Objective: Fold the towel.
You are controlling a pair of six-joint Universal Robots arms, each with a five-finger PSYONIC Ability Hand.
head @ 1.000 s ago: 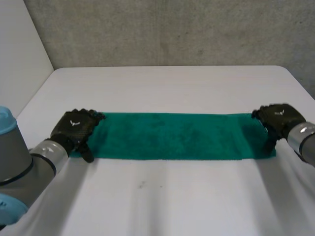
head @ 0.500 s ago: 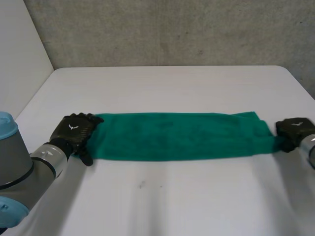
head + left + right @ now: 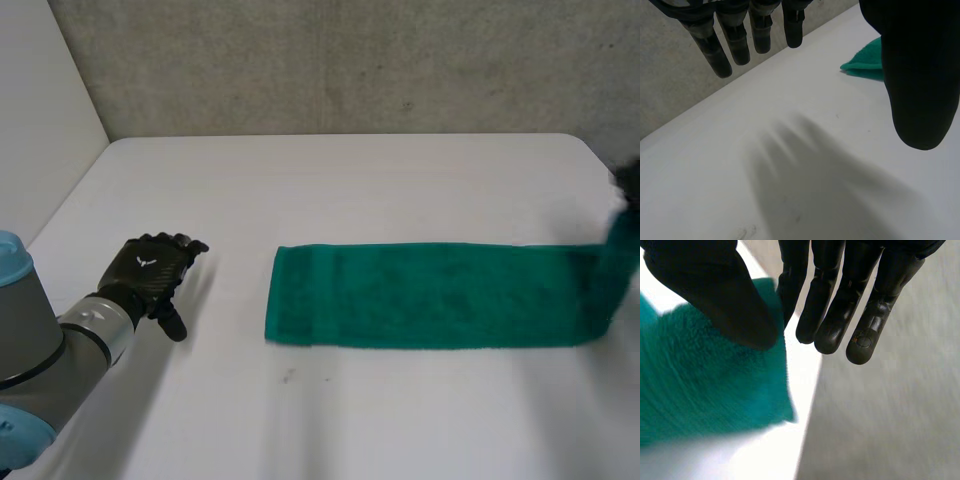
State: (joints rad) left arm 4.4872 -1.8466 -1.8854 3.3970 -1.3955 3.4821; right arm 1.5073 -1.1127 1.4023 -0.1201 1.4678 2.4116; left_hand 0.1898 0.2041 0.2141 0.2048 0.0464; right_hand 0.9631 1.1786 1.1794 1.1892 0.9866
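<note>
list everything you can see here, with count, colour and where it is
towel: one, green, a long strip lying on the table toward the robot's right, with its right end lifted off the surface
table: one, white, bearing the towel
wall: one, grey concrete, behind the table
panel: one, white, beside the table on the robot's left
left arm: one, grey with a light-blue cap, at the near left of the table
left robot hand: one, black, fingers straight, over bare table, apart from the towel's left end
right robot hand: one, black, at the towel's right end, thumb and a finger pinching the cloth
</note>
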